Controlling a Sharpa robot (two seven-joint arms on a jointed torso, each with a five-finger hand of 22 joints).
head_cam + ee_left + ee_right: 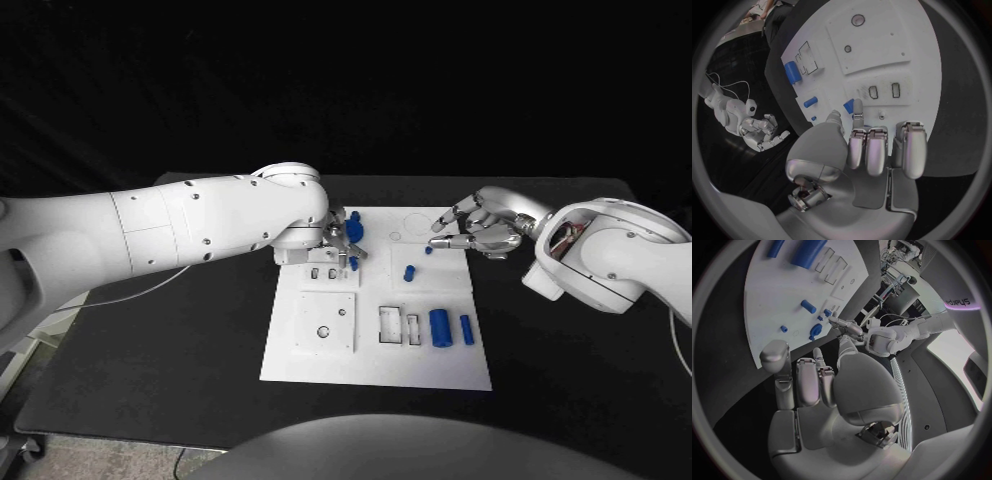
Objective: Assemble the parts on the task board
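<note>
I read this as a robotics lab, set up for bench trials. A black table (144, 390) sits against a black backdrop, and on it a white task board (378, 365) with cut slots and small blue parts (440, 327), lying just past my fingers (877, 152). The two white arms with silver hands are plainly research kit. Beyond my right hand's fingers (807, 385), at the rim of the wrist view, I see cables (892, 317) and racks of gear (901, 275). A loose cable (137, 290) trails off the table by my left arm
</note>
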